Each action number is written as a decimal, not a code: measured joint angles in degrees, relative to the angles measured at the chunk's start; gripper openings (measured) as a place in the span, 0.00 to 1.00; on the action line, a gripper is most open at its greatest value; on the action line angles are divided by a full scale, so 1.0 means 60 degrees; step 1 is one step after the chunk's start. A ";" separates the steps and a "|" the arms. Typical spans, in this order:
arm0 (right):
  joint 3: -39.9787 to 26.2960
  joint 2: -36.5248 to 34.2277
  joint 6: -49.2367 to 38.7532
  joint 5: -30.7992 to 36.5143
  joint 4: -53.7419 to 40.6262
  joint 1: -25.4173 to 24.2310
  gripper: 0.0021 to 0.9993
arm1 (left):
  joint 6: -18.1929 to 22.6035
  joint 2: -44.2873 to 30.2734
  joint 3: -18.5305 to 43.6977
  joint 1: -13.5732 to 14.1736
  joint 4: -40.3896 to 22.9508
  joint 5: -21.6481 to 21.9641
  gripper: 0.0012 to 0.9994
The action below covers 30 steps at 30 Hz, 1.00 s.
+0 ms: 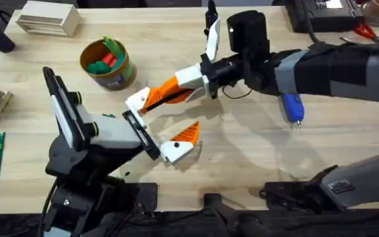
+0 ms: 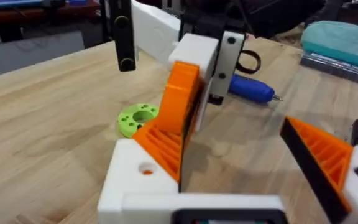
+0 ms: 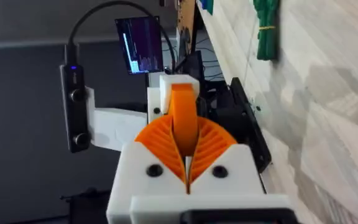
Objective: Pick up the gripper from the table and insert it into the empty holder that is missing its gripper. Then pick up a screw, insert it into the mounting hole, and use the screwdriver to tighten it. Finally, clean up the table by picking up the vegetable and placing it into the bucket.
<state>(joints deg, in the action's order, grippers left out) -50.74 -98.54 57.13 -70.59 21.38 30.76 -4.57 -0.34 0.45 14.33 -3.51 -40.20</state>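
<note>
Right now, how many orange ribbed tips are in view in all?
4. Two are the right gripper's own pads, shut on a third, the gripper, at the holder. The fourth tip sits on the left gripper's other finger.

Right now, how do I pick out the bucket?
Look at the far left part of the table, beyond the left arm. The bucket is the small round tan tub with a yellow rim, the one container there holding green and red toy pieces.

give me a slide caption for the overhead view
Right gripper pressing small orange ribbed wedge tip into left gripper.
</note>
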 joint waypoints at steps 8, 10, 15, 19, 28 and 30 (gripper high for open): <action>-0.0004 -0.0132 0.0341 0.0066 0.0299 0.0197 0.01 | -0.0096 -0.0008 0.0000 -0.0004 -0.0007 0.0021 0.99; -0.0052 -0.0188 0.0384 0.0091 0.0327 0.0213 0.01 | -0.0145 -0.0015 0.0000 -0.0004 -0.0007 0.0046 0.99; -0.0207 -0.0350 0.0435 0.0146 0.0343 0.0266 0.01 | -0.0220 -0.0015 0.0000 -0.0011 -0.0007 0.0153 0.99; -0.0310 -0.0463 0.0446 0.0332 0.0379 0.0309 0.01 | -0.0318 -0.0026 0.0000 -0.0022 -0.0011 0.0203 0.99; -0.0324 -0.0463 0.0476 0.0570 0.0390 0.0364 0.01 | -0.0355 -0.0079 0.0000 -0.0058 -0.0011 0.0247 0.99; -0.0324 -0.0463 0.0479 0.0579 0.0390 0.0364 0.01 | -0.0358 -0.0081 0.0000 -0.0058 -0.0011 0.0247 0.99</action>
<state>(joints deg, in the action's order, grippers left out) -52.69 -101.32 60.01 -67.11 23.73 32.95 -6.72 -0.82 0.45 13.98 -3.57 -38.72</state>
